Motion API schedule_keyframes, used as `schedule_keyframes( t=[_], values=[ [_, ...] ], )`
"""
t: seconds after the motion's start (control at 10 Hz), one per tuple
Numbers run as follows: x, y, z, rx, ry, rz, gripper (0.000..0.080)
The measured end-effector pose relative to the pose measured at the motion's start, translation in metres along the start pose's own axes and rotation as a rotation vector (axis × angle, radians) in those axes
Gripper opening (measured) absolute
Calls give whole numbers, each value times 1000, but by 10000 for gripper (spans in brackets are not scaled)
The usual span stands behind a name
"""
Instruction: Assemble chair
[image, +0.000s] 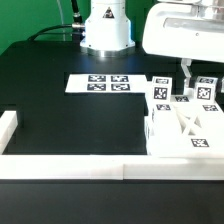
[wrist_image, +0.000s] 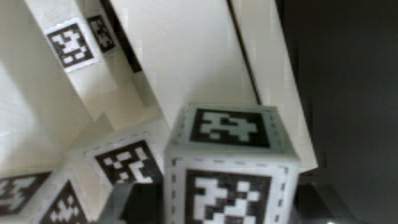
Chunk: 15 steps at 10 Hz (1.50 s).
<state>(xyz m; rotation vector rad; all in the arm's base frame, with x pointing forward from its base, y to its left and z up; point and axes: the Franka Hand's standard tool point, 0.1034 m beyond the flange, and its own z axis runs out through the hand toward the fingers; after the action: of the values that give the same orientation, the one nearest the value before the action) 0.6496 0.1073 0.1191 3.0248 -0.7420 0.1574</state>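
The chair is partly assembled from white parts with black-and-white tags, bunched at the exterior view's right. A cross-braced frame (image: 188, 128) lies nearest the front, with smaller tagged blocks (image: 162, 92) behind it. My gripper (image: 202, 78) comes down from the white hand over the back of this cluster. It is shut on a short tagged block (image: 204, 90). In the wrist view that block (wrist_image: 228, 150) fills the space between the dark fingers (wrist_image: 343, 203) of my gripper (wrist_image: 231, 208). Other tagged pieces (wrist_image: 121, 160) and long white bars (wrist_image: 187, 60) lie beside it.
The marker board (image: 105, 83) lies flat on the black table (image: 70, 115) in front of the robot's base (image: 106, 30). A long white rail (image: 70, 166) edges the table's front, with a short white wall (image: 8, 128) at the exterior view's left.
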Motion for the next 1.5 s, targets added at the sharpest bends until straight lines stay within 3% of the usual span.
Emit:
schedule_keyframes(
  t=[1.5],
  values=[
    [-1,-2,-1,6,-7,1016,291]
  ],
)
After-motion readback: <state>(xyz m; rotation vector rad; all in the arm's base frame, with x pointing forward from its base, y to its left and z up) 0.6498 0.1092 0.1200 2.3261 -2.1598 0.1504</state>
